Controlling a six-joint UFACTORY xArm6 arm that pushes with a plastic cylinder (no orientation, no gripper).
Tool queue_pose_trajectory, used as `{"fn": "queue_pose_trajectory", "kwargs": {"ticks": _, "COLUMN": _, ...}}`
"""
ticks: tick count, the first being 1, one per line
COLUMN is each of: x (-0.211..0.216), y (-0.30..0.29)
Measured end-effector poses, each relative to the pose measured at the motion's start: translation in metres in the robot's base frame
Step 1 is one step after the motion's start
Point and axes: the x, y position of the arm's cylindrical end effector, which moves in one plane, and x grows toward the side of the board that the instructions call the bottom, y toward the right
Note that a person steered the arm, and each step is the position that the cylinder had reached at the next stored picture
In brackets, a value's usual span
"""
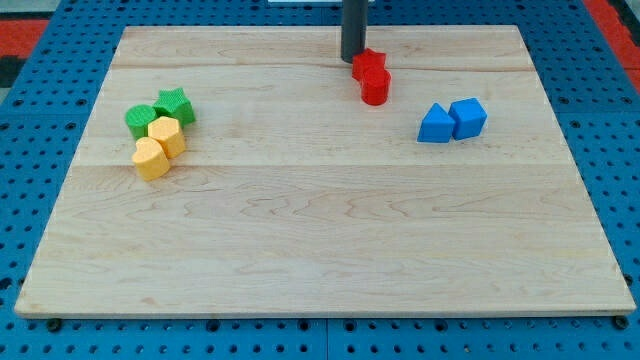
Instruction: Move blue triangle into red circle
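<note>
My straight dark rod comes down from the view's top edge, standing upright, and my tip (353, 59) meets the table just at the top-left of the red pair, touching or all but touching the upper red block. The arm carries no gripper, so there is nothing to be open or closed – only the rod's blunt end.

The upper red block (367, 64) is angular, its exact shape hard to make out; pressed against its lower side is the red circle, a short smooth cylinder (376, 87). Both look like matte painted pieces with soft edges.

The blue triangle, a small wedge-like block (435, 124), lies to the view's right of the red pair and a little lower, clearly apart from the red circle. Touching its right side is a blue cube (468, 117), turned slightly.

Well apart, at the view's left, four blocks cluster together – a green star-shaped block (175, 104), a second green block (140, 120) of unclear shape just left of it, a yellow block with flat facets (167, 136) beneath them, and a yellow heart-like block (151, 158) lowest of all.

The table (320, 240) is a pale wooden board of joined planks with visible grain and faint seams running across. It rests on a blue perforated surface (30, 200) with regular round holes, and red patches (40, 25) show in the view's top corners.
</note>
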Motion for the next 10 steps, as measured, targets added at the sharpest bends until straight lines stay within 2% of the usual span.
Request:
{"fn": "queue_pose_trajectory", "kwargs": {"ticks": 2, "x": 0.042, "y": 0.059}}
{"fn": "queue_pose_trajectory", "kwargs": {"ticks": 4, "x": 0.054, "y": 0.09}}
{"fn": "queue_pose_trajectory", "kwargs": {"ticks": 5, "x": 0.052, "y": 0.143}}
{"fn": "queue_pose_trajectory", "kwargs": {"ticks": 6, "x": 0.071, "y": 0.194}}
{"fn": "queue_pose_trajectory", "kwargs": {"ticks": 7, "x": 0.116, "y": 0.197}}
{"fn": "queue_pose_trajectory", "kwargs": {"ticks": 9, "x": 0.118, "y": 0.102}}
{"fn": "queue_pose_trajectory", "kwargs": {"ticks": 10, "x": 0.118, "y": 0.079}}
